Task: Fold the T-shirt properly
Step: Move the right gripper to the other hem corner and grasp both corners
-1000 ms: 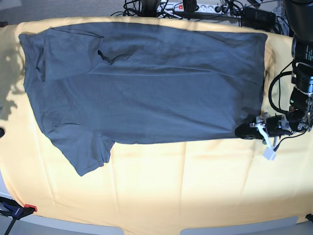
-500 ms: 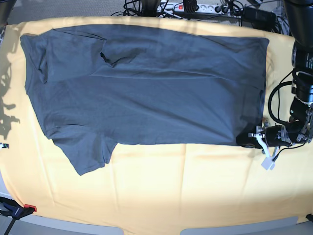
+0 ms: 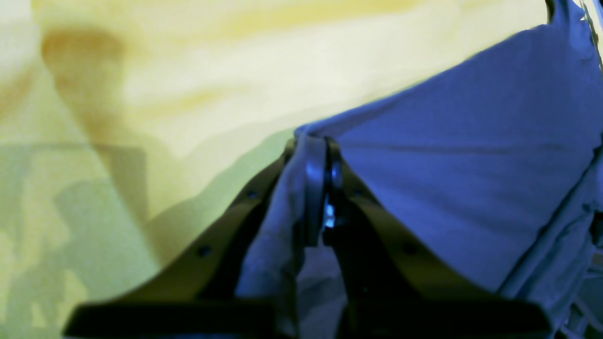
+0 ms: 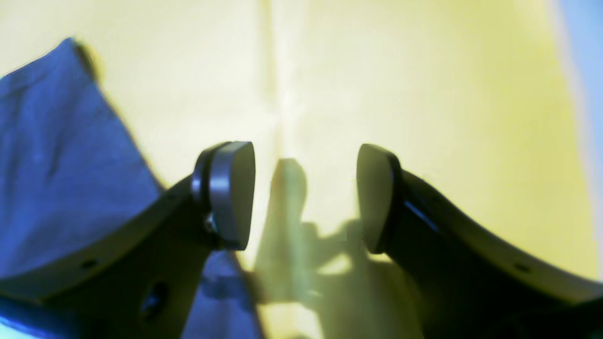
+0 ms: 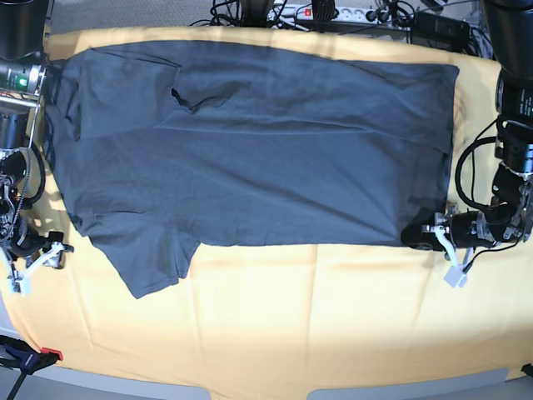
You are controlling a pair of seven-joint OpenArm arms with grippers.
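Note:
The dark slate-grey T-shirt lies spread flat on the yellow cloth, with its neck end at the left and its hem at the right. One sleeve sticks out towards the front. My left gripper is shut on the shirt's front hem corner. In the left wrist view the left gripper pinches a fold of the T-shirt. My right gripper hangs open and empty over the yellow cloth just left of the sleeve. In the right wrist view the right gripper is open, with the T-shirt at its left.
Cables and a power strip lie along the table's back edge. A clamp with a red tip sits at the front left corner. The yellow cloth's front edge runs along the table front.
My right arm has come into view at the left and dropped beside the front sleeve. My left gripper has kept hold of the hem corner, which has shifted slightly towards the front.

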